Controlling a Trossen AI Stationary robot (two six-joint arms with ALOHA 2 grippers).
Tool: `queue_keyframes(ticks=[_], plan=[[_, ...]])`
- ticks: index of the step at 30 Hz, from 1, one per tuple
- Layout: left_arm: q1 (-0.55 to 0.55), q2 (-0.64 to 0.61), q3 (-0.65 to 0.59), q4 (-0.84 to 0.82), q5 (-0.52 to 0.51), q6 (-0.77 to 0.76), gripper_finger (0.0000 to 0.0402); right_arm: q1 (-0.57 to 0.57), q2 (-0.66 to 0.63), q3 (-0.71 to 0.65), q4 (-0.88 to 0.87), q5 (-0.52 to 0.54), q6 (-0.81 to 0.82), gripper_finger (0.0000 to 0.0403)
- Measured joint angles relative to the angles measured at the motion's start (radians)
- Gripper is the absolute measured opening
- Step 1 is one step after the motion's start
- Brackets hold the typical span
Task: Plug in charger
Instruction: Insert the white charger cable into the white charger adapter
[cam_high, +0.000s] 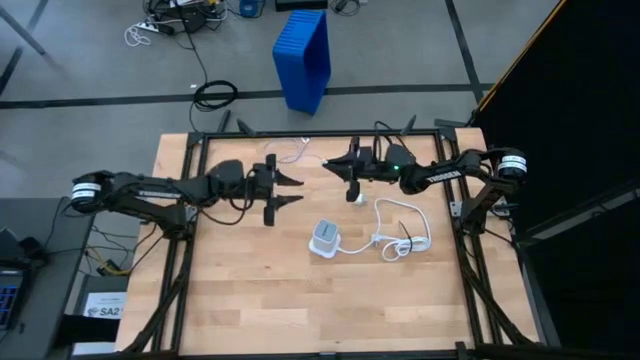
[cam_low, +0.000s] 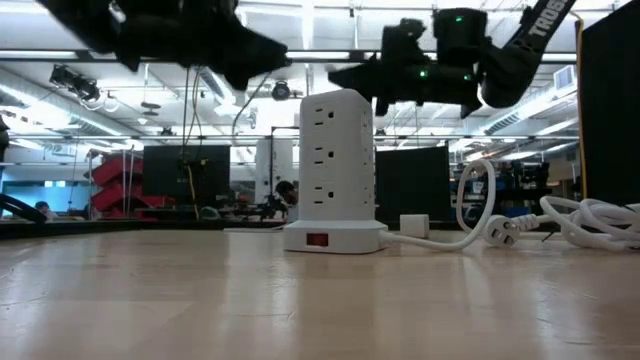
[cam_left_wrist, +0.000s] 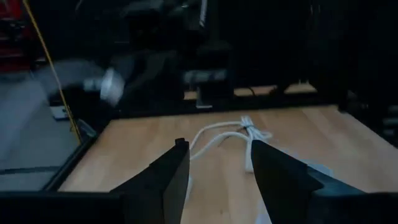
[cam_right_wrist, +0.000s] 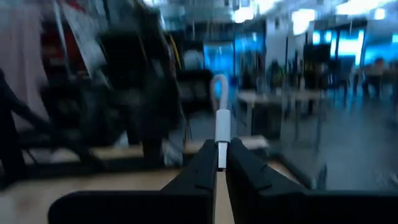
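Observation:
A pale grey-white socket tower (cam_high: 325, 237) (cam_low: 335, 160) stands upright on its base mid-table. Its thick white cord (cam_high: 400, 235) (cam_low: 480, 215) lies coiled to the right. A small white cube (cam_high: 358, 196) (cam_low: 413, 225) sits on the table behind the tower. My right gripper (cam_high: 327, 165) (cam_right_wrist: 221, 152) hovers above the far part of the table, shut on a slim white plug. My left gripper (cam_high: 300, 191) (cam_left_wrist: 214, 152) hovers open, facing it from the left, and holds nothing. A thin white cable (cam_high: 290, 152) lies near the far edge. My right gripper pinches a slim white plug (cam_right_wrist: 222, 127) between its two fingertips. The plug sticks out past the tips, and a thin white cable (cam_right_wrist: 216, 84) curves on from its far end. The fingers point level toward the table's left, and the plug is lifted clear of the table.
A dark metal frame (cam_high: 190, 150) runs round the wooden table. A blue crate (cam_high: 303, 55) stands on the floor beyond the far edge. Bare wood (cam_high: 300, 310) lies on the near side. The two grippers' tips are close together above the far middle.

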Motion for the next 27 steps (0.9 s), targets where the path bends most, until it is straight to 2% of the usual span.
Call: queue_keyframes(ticks=[4, 11, 14, 19, 27], plan=[[0.009, 0.098, -0.039, 0.249, -0.048, -0.045, 0.0158, 0.031, 0.000, 0.009, 0.001, 0.002, -0.028, 0.0000], [0.022, 0.282, 0.037, 0.419, -0.045, -0.062, 0.0158, 0.074, 0.000, 0.010, -0.008, 0.014, -0.047, 0.0000], [0.023, 0.355, 0.062, 0.495, -0.007, -0.047, 0.0158, 0.087, -0.001, 0.010, -0.050, 0.030, -0.058, 0.0000], [0.023, 0.405, 0.076, 0.599, 0.000, -0.039, 0.0158, 0.100, -0.001, 0.011, -0.092, 0.030, -0.068, 0.0000], [0.023, 0.409, 0.076, 0.638, 0.000, -0.037, 0.0158, 0.101, -0.001, 0.010, -0.118, 0.031, -0.086, 0.0000]])
